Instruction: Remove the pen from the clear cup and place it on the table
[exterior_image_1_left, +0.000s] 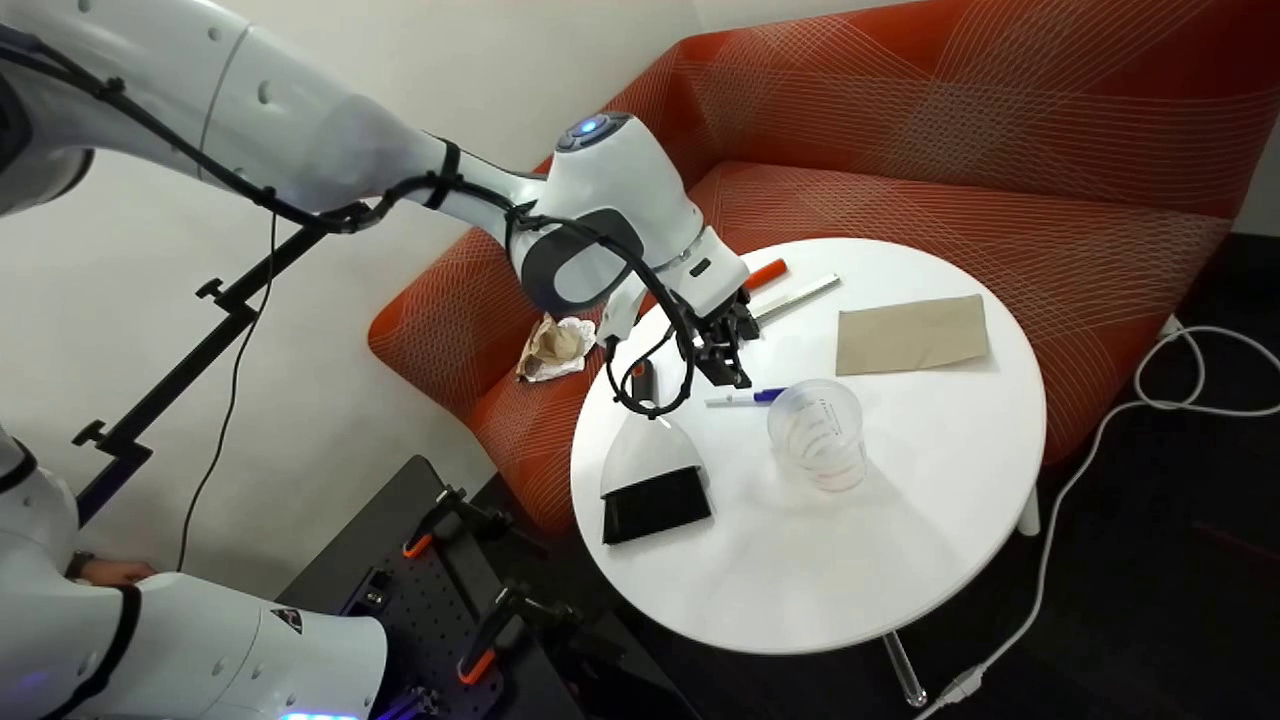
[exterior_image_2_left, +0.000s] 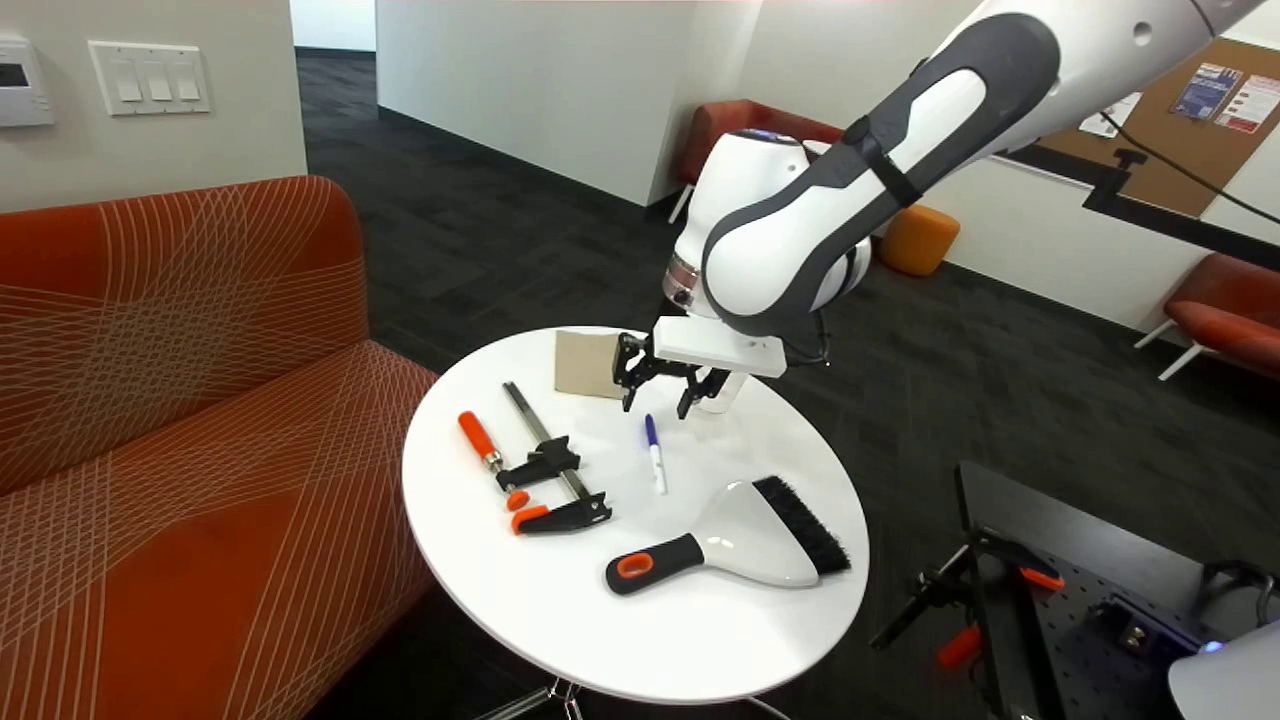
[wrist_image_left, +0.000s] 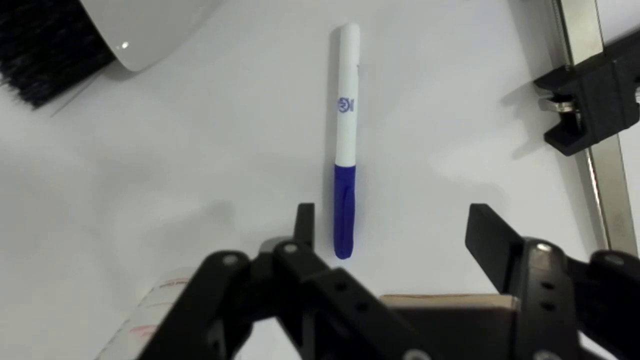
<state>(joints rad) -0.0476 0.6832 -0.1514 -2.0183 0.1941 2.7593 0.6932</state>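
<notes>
The pen, slim with a white barrel and blue cap, lies flat on the white round table (exterior_image_2_left: 640, 640), outside the cup, in both exterior views (exterior_image_1_left: 745, 399) (exterior_image_2_left: 654, 455) and the wrist view (wrist_image_left: 346, 145). The clear cup (exterior_image_1_left: 815, 440) stands beside the pen's cap end. In an exterior view the cup (exterior_image_2_left: 722, 393) is partly hidden by the gripper, and in the wrist view it shows at lower left (wrist_image_left: 150, 315). My gripper (wrist_image_left: 392, 222) is open and empty, above the table. In the wrist view the cap appears between the fingers, nearer the left finger. The gripper also shows here (exterior_image_2_left: 655, 406).
A white dustpan with a black brush (exterior_image_2_left: 760, 535) lies on one side of the pen. A clamp with orange parts (exterior_image_2_left: 550, 465) lies on the other. A brown paper sheet (exterior_image_1_left: 912, 335) lies near the cup. A red-orange sofa (exterior_image_1_left: 950, 200) borders the table.
</notes>
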